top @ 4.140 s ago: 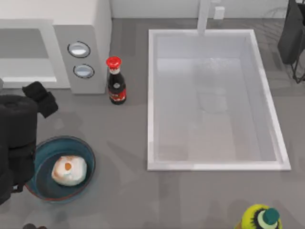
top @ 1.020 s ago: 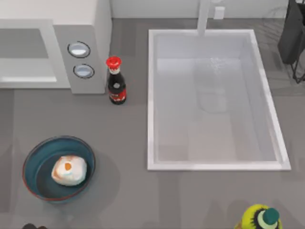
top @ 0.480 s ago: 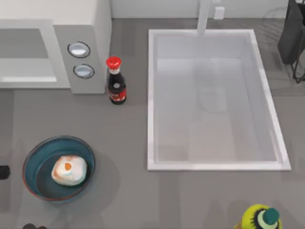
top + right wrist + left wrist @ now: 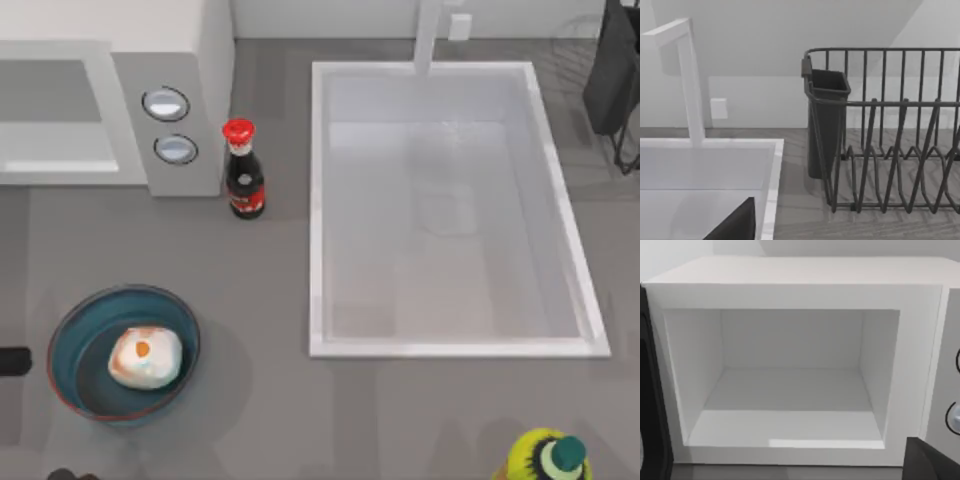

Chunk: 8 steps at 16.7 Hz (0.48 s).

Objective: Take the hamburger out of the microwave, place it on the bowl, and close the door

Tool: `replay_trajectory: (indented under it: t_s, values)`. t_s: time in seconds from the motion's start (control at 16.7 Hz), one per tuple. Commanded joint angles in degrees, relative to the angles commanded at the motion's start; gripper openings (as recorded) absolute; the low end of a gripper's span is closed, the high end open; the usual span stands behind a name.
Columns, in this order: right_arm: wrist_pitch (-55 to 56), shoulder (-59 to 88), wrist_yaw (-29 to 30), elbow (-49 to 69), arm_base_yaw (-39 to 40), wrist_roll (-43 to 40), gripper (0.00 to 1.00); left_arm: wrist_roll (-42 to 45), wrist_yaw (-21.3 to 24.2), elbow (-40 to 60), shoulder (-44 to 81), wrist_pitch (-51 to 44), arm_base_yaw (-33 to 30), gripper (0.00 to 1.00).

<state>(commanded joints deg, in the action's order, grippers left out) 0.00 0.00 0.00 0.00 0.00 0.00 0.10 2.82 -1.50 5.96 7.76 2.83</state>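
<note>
Grey tabletop [image 4: 260,300] carries all items; a pale wall stands behind it in both wrist views.

Microwave [image 4: 170,60]: positioned at the table's far left. Two round dials [image 4: 166,103] sit one above the other on its front panel. In the left wrist view the cavity [image 4: 785,390] is open and bare, with white walls and floor. A dark vertical panel at that view's edge, beside the cavity, may be the door [image 4: 652,405]; its identity cannot be confirmed. No brand name or lettering is readable on the appliance.

Bowl [image 4: 75,345]: blue-teal with a reddish rim, near the front left of the table, well apart from the microwave. The hamburger [image 4: 145,358] lies inside it, whitish with an orange spot on top.

Bottle [image 4: 243,170]: dark, red cap, red label; it stands upright just beside the microwave's dial panel. The label text is too small to read.

Sink [image 4: 450,340]: white rectangular basin on the right half, with a white faucet [image 4: 687,80] at its far edge. A dark wire rack [image 4: 890,150] with a dark cup holder stands beyond the sink. A yellow-green object with a teal cap [image 4: 548,458] sits at the front right.

Left arm: a small dark part [image 4: 12,360] appears at the left edge, just beside the bowl. Whether its grasp is released or clenched cannot be determined. The same applies to the right arm.
</note>
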Motion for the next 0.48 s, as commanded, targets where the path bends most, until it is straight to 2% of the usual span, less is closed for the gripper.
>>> replay_trajectory:
  t_s: [0.48]
  values:
    - [0.0, 0.0, 0.0, 0.0, 0.0, 0.0, 1.00, 0.2, -3.0, 1.3, 11.0, 9.6, -3.1, 0.00]
